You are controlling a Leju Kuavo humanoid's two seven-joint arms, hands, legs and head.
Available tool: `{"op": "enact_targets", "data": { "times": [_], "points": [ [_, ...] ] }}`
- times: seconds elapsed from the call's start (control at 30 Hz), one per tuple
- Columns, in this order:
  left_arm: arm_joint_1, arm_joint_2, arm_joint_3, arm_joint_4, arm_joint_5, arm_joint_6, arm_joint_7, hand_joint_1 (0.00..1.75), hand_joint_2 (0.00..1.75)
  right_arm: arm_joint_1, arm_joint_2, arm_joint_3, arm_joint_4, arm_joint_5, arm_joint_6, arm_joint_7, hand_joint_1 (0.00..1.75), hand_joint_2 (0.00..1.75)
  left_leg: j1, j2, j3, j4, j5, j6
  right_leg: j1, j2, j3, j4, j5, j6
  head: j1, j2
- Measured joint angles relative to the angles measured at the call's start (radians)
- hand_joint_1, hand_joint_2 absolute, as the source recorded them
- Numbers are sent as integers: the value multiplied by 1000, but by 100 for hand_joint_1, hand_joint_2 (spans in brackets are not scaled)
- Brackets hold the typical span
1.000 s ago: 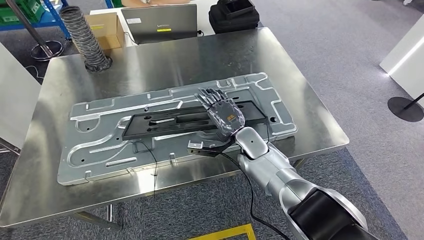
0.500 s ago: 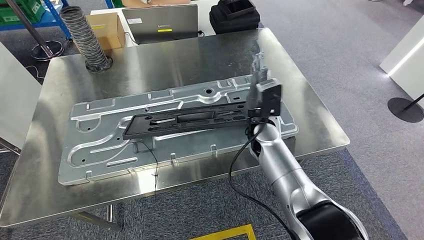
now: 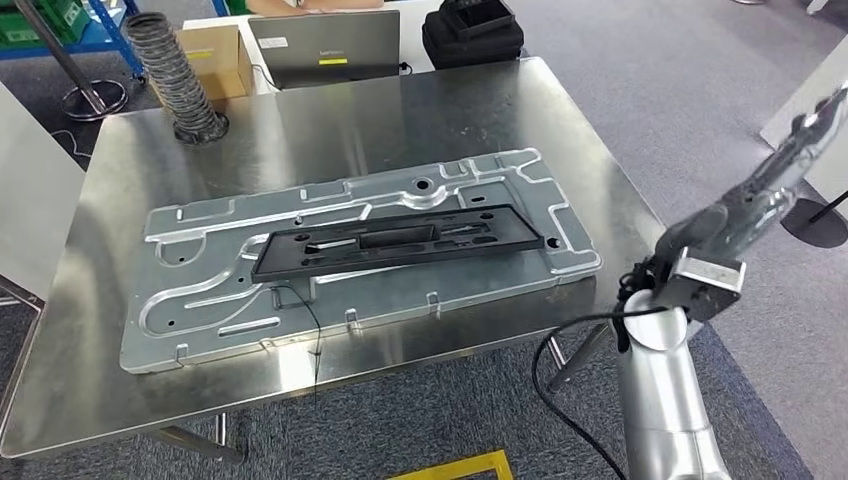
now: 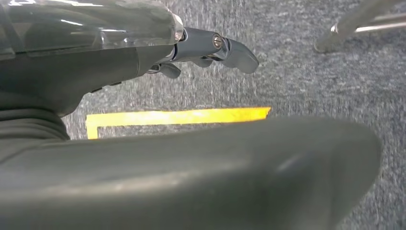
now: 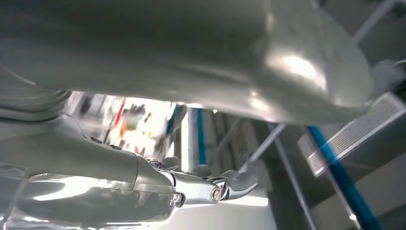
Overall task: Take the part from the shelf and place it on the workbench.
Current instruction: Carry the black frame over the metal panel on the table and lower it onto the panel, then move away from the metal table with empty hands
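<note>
Part [image 3: 397, 240] lies flat on the plate [image 3: 200, 300] at the middle of the tabletop [image 3: 330, 110], right hand [image 3: 770, 190] raised off the right edge, fingers apart, empty; left hand [image 4: 210, 48] empty, fingers loosely extended.

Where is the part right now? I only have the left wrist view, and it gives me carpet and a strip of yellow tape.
Observer: The black part lies flat on the silver plate on the workbench.
Operator: Is the right robot hand on it?
Observer: No. The right robot hand is up in the air beyond the workbench's right edge, well apart from the part.
Operator: Is it holding anything?
Observer: Nothing that I can see. In the right wrist view its fingers are stretched out with nothing between them.
</note>
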Motion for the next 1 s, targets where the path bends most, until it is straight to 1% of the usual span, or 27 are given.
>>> {"op": "enact_targets", "data": {
  "times": [0.03,0.07,0.1,0.13,0.2,0.23,0.27,0.3,0.33,0.4,0.43,0.47,0.53,0.57,0.6,0.63,0.67,0.7,0.73,0.77,0.8,0.83,0.87,0.9,0.93,0.97,1.0],
  "points": [
    [0,0,3,0,0,-2,0,0,0,37,-6,-17,-12,21,-7,0,0,0,0,0,1,-2,1,-4,-2,0,0,-2,3,-5,0,0],
    [1,-1,7,0,-1,-3,1,0,0,73,-10,-34,-22,39,-12,0,0,0,-1,0,1,1,-5,-8,-4,-1,1,-6,6,-10,0,0],
    [1,-2,9,0,-2,-2,1,0,0,109,-12,-50,-32,55,-15,1,0,0,-1,1,-4,17,-22,-12,-7,-3,0,-10,10,-17,0,0],
    [2,-2,10,0,-4,-1,1,0,0,143,-13,-65,-41,66,-16,1,0,0,-1,2,-16,52,-53,-16,-10,-4,-1,-14,13,-23,0,0],
    [2,-3,12,0,-7,1,2,0,0,214,-13,-93,-59,75,-17,1,0,0,0,4,-58,175,-135,-20,-10,-7,-7,-15,19,-29,0,0],
    [3,-3,12,0,-8,2,2,0,0,249,-13,-105,-67,76,-17,1,0,0,1,4,-76,234,-164,-22,-9,-8,-11,-15,22,-29,0,0],
    [4,-3,13,0,-9,3,3,0,0,284,-13,-117,-76,76,-17,1,0,0,1,4,-82,268,-178,-22,-8,-9,-16,-14,25,-29,0,0],
    [5,-3,13,0,-10,4,2,0,0,314,-13,-128,-84,74,-17,1,0,0,1,4,-68,263,-171,-21,-8,-9,-21,-12,29,-28,0,0],
    [5,-3,13,0,-13,5,2,0,0,340,-13,-139,-92,71,-17,1,0,0,1,4,-35,216,-149,-19,-8,-8,-26,-11,32,-26,0,0],
    [3,-2,13,0,-18,6,0,0,0,381,-12,-158,-108,65,-17,1,0,0,-2,3,57,67,-99,-11,-7,-6,-34,-5,40,-20,0,0],
    [1,-2,13,0,-21,6,-2,0,0,398,-12,-166,-117,63,-17,1,0,0,-4,2,88,12,-84,-7,-6,-5,-37,-3,45,-15,0,0],
    [0,-1,13,0,-25,6,-4,0,0,416,-11,-172,-126,60,-17,1,0,0,-6,2,102,-16,-78,-2,-6,-5,-39,-2,50,-9,0,0],
    [2,-1,13,0,-30,5,-10,0,0,450,-10,-178,-142,38,-17,1,0,0,-10,1,97,-22,-67,8,-8,-4,-40,-5,62,5,0,0],
    [2,-2,13,0,-33,4,-12,0,0,467,-9,-178,-148,14,-16,1,0,0,-10,3,92,-23,-58,14,-11,-3,-42,-4,60,11,0,0],
    [3,-2,13,0,-34,4,-14,0,0,482,-9,-178,-153,-12,-15,1,0,0,-9,5,84,-26,-47,21,-12,-2,-50,7,43,17,0,0],
    [2,-2,13,0,-36,3,-15,0,0,493,-9,-176,-158,-35,-15,1,0,0,-7,7,73,-29,-35,27,-14,-2,-62,35,9,22,0,0],
    [1,-2,13,0,-39,3,-16,0,0,501,-9,-175,-160,-51,-14,1,0,0,-7,10,60,-29,-25,31,-17,-1,-79,82,-42,26,0,0],
    [1,-2,13,0,-41,2,-16,0,0,507,-10,-173,-162,-58,-15,1,0,0,-8,11,45,-29,-16,34,-17,-1,-97,145,-93,29,0,0],
    [1,-2,13,0,-43,3,-17,0,0,512,-10,-170,-163,-60,-15,1,0,0,-8,10,31,-28,-8,34,-19,-1,-110,209,-130,32,0,0],
    [2,-2,13,0,-44,3,-17,0,0,516,-10,-167,-163,-60,-15,1,0,0,-9,8,16,-27,1,32,-19,-1,-114,258,-142,34,0,0],
    [2,-2,13,0,-44,4,-17,0,0,520,-10,-164,-163,-57,-15,1,0,0,-10,5,3,-25,9,30,-19,-1,-105,279,-130,33,0,0],
    [2,-3,13,0,-45,6,-17,0,0,522,-10,-162,-163,-53,-15,1,0,0,-10,0,-9,-24,17,28,-19,0,-78,265,-101,31,0,0],
    [2,-3,13,0,-45,7,-16,0,0,524,-10,-160,-163,-48,-14,1,0,0,-10,-5,-20,-23,25,25,-19,7,-34,216,-71,27,0,0],
    [1,-5,13,0,-45,8,-16,0,0,525,-10,-160,-163,-43,-14,1,0,0,-10,-11,-28,-21,33,22,-18,26,21,143,-60,20,0,0],
    [0,-6,13,0,-45,10,-15,0,0,525,-10,-159,-163,-39,-14,0,0,0,-10,-18,-33,-19,40,18,-18,45,74,66,-64,14,0,0],
    [-2,-7,13,0,-45,13,-14,0,0,526,-10,-159,-163,-36,-14,0,0,0,-10,-26,-37,-18,47,13,-17,60,114,6,-76,8,0,0],
    [-4,-8,13,0,-45,15,-13,0,0,526,-10,-159,-162,-34,-14,0,0,0,-10,-34,-40,-18,54,7,-15,67,135,-29,-91,3,0,0]
  ]
}}
